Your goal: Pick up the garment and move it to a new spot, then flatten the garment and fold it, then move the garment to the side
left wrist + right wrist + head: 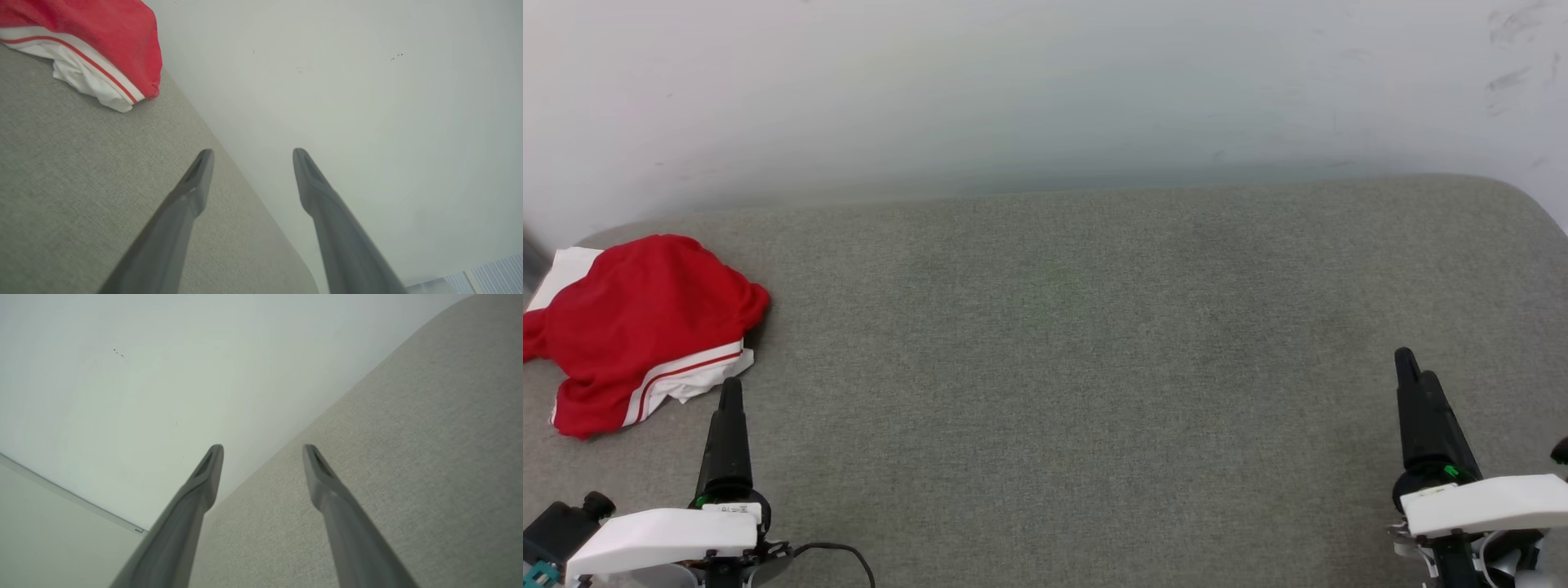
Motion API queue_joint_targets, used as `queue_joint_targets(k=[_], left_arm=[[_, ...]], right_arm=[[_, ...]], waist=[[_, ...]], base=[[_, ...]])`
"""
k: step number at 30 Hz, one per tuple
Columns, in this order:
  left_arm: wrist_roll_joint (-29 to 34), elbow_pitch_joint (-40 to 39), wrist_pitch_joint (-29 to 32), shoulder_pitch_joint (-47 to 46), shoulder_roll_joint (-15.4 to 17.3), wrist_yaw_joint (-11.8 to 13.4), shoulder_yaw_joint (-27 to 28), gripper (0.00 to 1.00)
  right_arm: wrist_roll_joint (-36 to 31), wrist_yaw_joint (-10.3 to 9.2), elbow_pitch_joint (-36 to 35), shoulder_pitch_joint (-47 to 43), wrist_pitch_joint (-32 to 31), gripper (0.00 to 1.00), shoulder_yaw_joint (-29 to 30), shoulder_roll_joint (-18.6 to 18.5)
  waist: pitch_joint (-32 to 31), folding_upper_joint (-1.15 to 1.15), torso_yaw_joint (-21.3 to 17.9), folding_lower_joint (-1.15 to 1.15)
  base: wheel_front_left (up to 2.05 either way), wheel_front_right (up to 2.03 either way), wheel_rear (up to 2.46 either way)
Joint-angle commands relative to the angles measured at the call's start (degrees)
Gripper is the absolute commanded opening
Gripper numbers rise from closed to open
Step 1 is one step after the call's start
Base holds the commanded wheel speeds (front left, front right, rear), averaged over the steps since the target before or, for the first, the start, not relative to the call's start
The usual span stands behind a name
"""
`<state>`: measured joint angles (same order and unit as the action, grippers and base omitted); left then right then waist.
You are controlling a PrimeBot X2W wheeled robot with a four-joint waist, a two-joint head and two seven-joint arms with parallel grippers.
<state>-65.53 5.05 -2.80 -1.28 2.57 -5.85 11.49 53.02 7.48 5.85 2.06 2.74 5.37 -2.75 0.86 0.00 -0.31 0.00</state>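
Both grippers sit lowest in the head frame, and I report them first. My left gripper (pixel 730 385) stands at the lower left, its dark fingers pointing up the frame. In its own wrist view the left gripper (pixel 252 152) shows its two fingers (pixel 192 196) spread well apart, with nothing between them. My right gripper (pixel 1413 365) stands at the lower right. The right wrist view shows the right gripper (pixel 262 446) likewise parted and holding nothing. Each arm ends in a white forearm shell (pixel 666 531) at the bottom edge. A black cable (pixel 845 554) loops out beside the left one.

Outward from the left fingertips lies the garment (pixel 645 322). It is a crumpled heap at the far left of the head frame, red on top with white, red-striped trim along its lower edge. The left gripper's tip is just below that trim and I see no contact. In the left wrist view the garment (pixel 98 28) occupies the upper left corner. Its lettering is not visible.

The garment rests on a grey fabric pad (pixel 1094 367). A pale wall (pixel 1045 82) fills the top of the head frame.
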Motion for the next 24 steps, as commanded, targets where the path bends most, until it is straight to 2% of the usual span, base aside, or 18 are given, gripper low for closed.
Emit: queue_joint_targets(k=[1,4,13,18,24], left_arm=[[2.6,-2.0,-0.6,0.1,0.2,0.5,-0.4,1.0],[8.2,-4.7,-1.2,0.5,0.3,1.7,-1.9,1.0],[24.7,-9.9,-2.9,1.8,0.3,8.2,-10.4,1.0],[30.5,-11.4,-3.7,2.2,1.4,9.8,-14.3,1.0],[35.3,-12.5,-4.7,2.4,3.9,14.1,-18.7,1.0]], right_arm=[[-3.3,0.01,-1.9,0.8,0.6,1.0,-0.6,-0.2],[-8.5,0.01,-3.4,0.8,1.2,1.0,-1.8,-0.2],[-21.6,0.01,-6.4,0.3,2.9,1.0,-4.1,-0.2],[-27.0,0.01,-7.0,-0.1,3.8,1.0,-4.6,-0.2],[-31.7,0.01,-6.5,-0.5,4.8,1.0,-5.1,-0.2]], waist=[[0.0,0.0,0.0,0.0],[0.2,0.0,-0.1,0.0],[0.4,0.0,-0.1,0.0],[0.4,0.0,-0.2,0.0],[0.5,0.0,-0.3,0.0]], base=[[0.0,0.0,0.0],[0.0,0.0,0.0],[0.0,0.0,0.0],[0.0,0.0,0.0],[0.0,0.0,0.0]])
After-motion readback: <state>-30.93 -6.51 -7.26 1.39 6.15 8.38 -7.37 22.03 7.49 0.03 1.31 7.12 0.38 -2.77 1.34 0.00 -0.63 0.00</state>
